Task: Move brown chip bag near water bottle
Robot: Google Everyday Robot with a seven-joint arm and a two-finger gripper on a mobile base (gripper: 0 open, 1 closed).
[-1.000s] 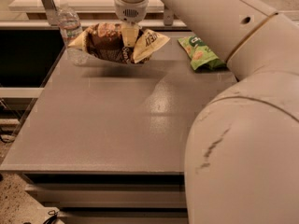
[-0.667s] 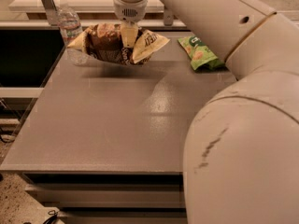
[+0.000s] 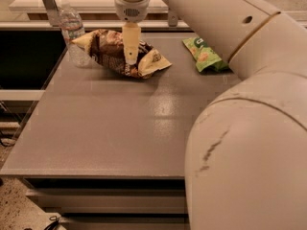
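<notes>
In the camera view, the gripper (image 3: 129,60) hangs from the pale arm (image 3: 216,13) at the far side of the grey table (image 3: 120,128), its tip pressed into the middle of the brown chip bag (image 3: 108,49). It is open, not clamped on the bag. The bag spreads out to both sides of the gripper. Its cream end on the picture's left lies just beside the water bottle (image 3: 73,35), which stands upright. A green snack bag (image 3: 204,54) lies well apart on the gripper's other side.
</notes>
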